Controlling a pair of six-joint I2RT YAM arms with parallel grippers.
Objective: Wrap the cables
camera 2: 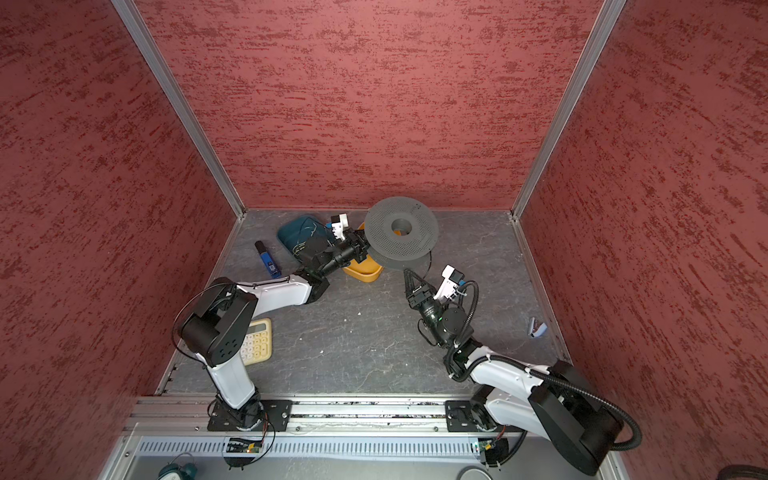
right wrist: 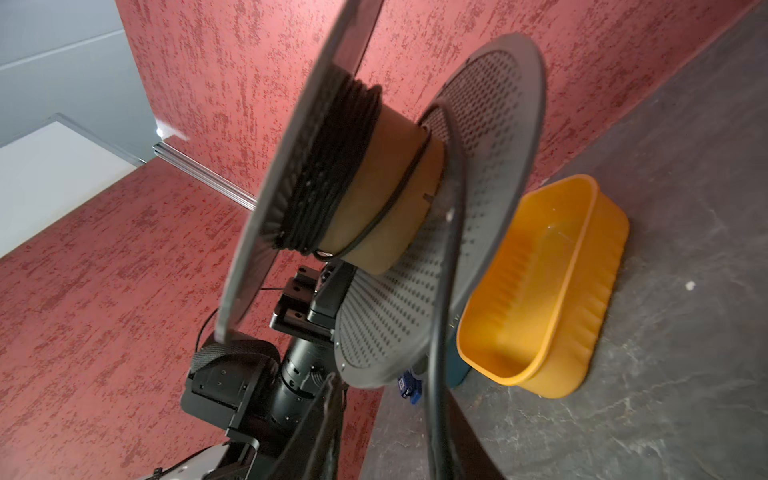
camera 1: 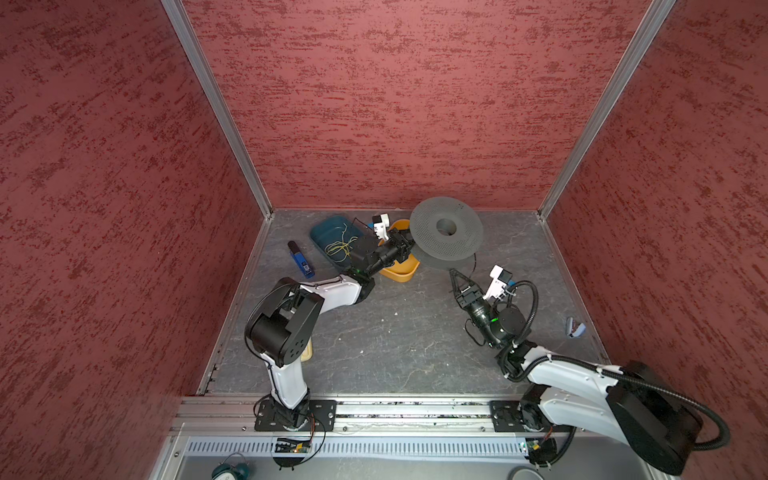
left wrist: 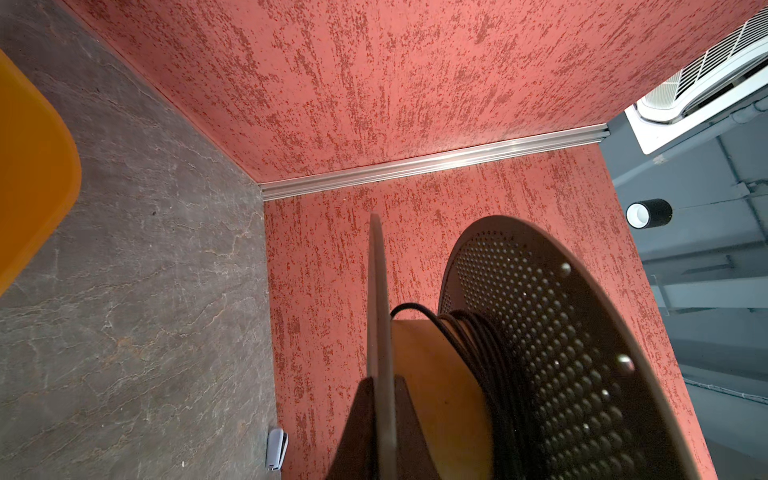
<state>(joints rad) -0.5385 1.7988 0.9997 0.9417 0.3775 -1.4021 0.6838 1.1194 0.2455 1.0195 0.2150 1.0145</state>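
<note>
My left end effector (camera 1: 409, 246) is clamped on the rim of the lower disc of a grey perforated plastic spool with a tan hub (camera 1: 430, 237), holding it tilted above the far middle of the dark stone-patterned bench (camera 1: 395, 332). The spool's far edge is near the red back wall and its lower disc hangs over a ribbed orange plastic tray (camera 1: 401, 274). The long thin black cable (left wrist: 478, 345) is mostly wound round the hub against one disc, and one loose strand (right wrist: 440, 332) leaves the spool and runs down towards my right end effector (camera 1: 454, 274), which sits just in front of the spool. The middle of the bench in front of it is bare. Its jaws are part open, not shut on that strand: the top views show the tips close together, while the right wrist view shows a gap between the fingers. A cream calculator (camera 2: 257, 343) is plain in a top view and almost hidden behind my left arm in the other. A teal tray (camera 1: 328, 232) holding a thin yellow-green wire (camera 1: 340, 245) is partly covered by my left wrist.
</note>
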